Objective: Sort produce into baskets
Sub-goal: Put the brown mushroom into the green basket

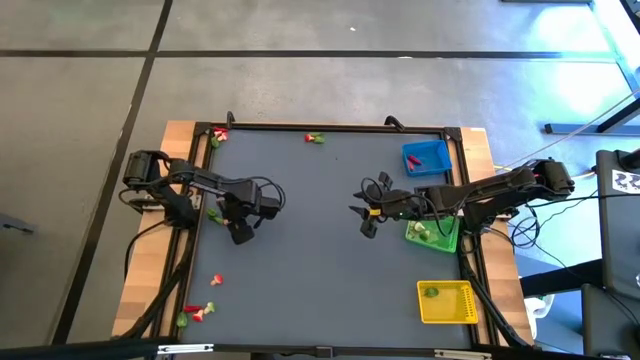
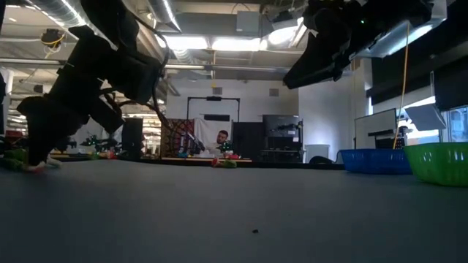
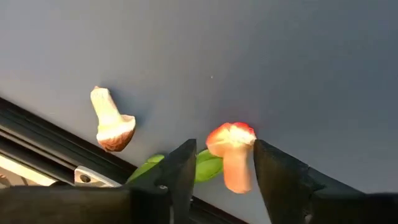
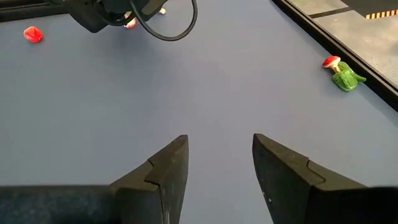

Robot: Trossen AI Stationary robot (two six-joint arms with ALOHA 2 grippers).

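left gripper (image 3: 216,171): near left edge, fingers apart around red-capped mushroom (image 3: 231,151), grip not confirmed
right gripper (image 4: 217,168): mid-table, open, empty
left wrist: whitish mushroom (image 3: 109,121), green piece (image 3: 205,165)
baskets: blue basket (image 1: 427,156), green basket (image 1: 436,232), yellow basket (image 1: 447,301) along right edge
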